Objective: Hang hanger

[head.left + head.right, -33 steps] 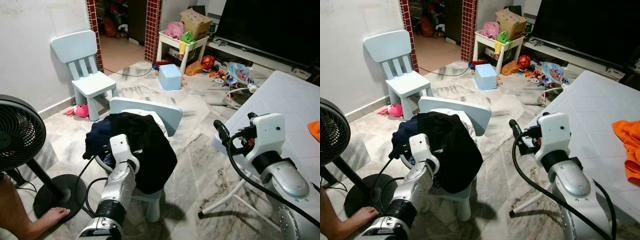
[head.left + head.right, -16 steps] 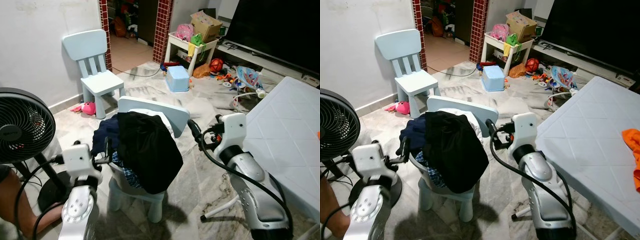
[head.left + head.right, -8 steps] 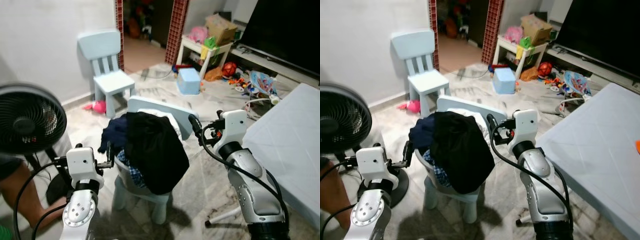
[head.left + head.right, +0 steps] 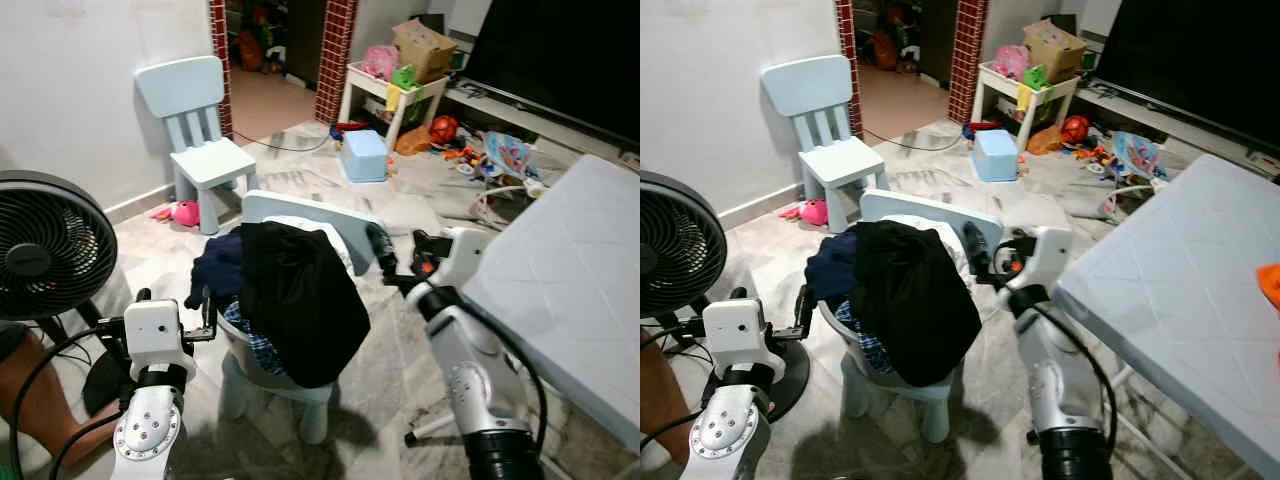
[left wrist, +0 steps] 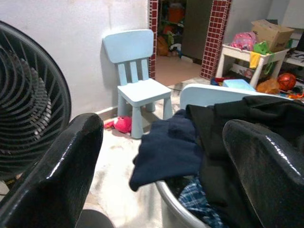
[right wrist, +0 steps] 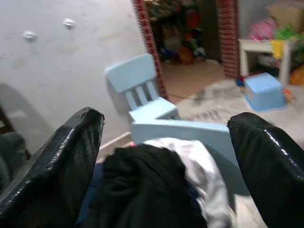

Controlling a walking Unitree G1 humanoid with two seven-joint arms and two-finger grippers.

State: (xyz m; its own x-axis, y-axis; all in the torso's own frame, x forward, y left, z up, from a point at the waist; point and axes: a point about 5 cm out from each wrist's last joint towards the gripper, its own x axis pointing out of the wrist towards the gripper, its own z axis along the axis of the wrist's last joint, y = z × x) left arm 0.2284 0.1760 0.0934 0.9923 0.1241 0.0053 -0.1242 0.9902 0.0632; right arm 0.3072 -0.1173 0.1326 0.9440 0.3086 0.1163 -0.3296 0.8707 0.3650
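While we stand over the near pale blue chair point(image 4: 300, 215), our left gripper point(image 4: 207, 312) hangs low at the chair's left side, just beside the dark navy garment point(image 4: 218, 270) that spills over the seat's left edge. Its fingers point(image 5: 66, 166) are spread wide with nothing between them, and along them we see the navy cloth, a bit of plaid fabric point(image 5: 197, 202) and the rim of a grey basin point(image 5: 173, 204) on the seat.

Our right gripper point(image 4: 395, 255) is raised at the right end of the chair's backrest, close to the heap. Its fingers point(image 6: 61, 152) are also wide apart and empty, framing the black garment point(image 6: 142, 180) and a white piece point(image 6: 204, 166) beneath the backrest edge.

We cannot make out a hanger anywhere; if one lies in the heap, the black garment point(image 4: 295, 300) draped over the chair's front edge hides it.

A second pale blue chair point(image 4: 195, 125) stands by the wall point(image 4: 90, 100), well apart from the near one, with a pink toy point(image 4: 183, 212) on the floor point(image 4: 390, 345) at its foot. A black fan point(image 4: 45, 250) stands at our left, and a person's leg point(image 4: 40, 400) rests beside its base. A white table point(image 4: 570, 280) lies at our right, its near left corner just beside our right arm.
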